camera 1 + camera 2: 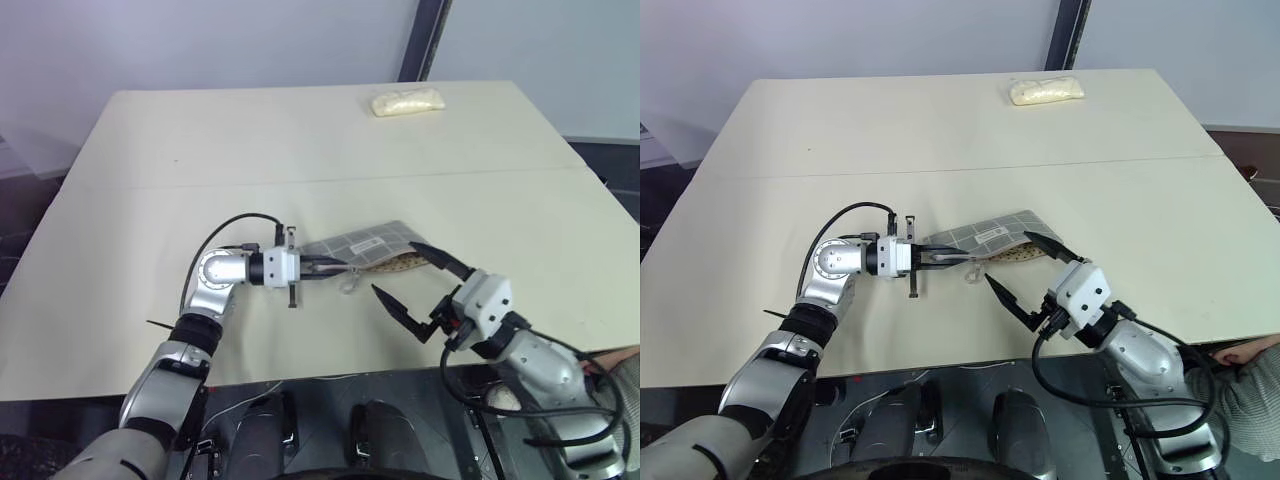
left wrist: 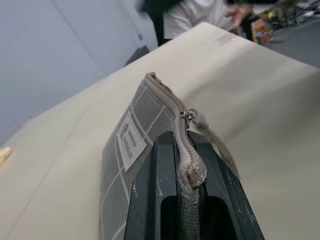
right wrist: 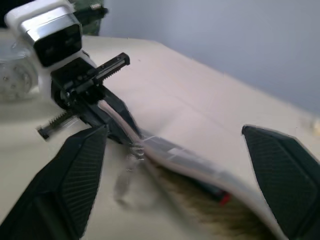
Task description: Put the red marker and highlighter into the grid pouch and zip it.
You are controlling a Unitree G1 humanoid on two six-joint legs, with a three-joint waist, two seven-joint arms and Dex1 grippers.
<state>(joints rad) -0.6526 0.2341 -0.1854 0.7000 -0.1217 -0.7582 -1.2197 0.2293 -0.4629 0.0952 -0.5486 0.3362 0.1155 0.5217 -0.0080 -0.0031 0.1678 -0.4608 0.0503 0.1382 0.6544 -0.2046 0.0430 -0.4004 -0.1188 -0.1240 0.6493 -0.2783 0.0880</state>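
Note:
The grid pouch [image 1: 362,243] lies on the table with its near side lifted, grey with white lines and a white label [image 2: 131,138]. My left gripper [image 1: 322,268] is shut on its zipper edge at the left end, just behind the zipper pull [image 2: 187,116] and its cord. The mouth gapes along the near side and shows a speckled lining [image 1: 397,264]. Inside it, the right wrist view shows a red tip on a dark barrel, apparently the red marker [image 3: 223,199]. The highlighter is hidden. My right gripper [image 1: 414,281] stands open just in front of the mouth, holding nothing.
A cream lumpy bag [image 1: 405,101] lies at the table's far edge. A person's hand [image 1: 1240,352] rests by the near right corner, and a person in a white shirt [image 2: 200,15] is at the table's right side. A seam [image 1: 150,185] crosses the tabletop.

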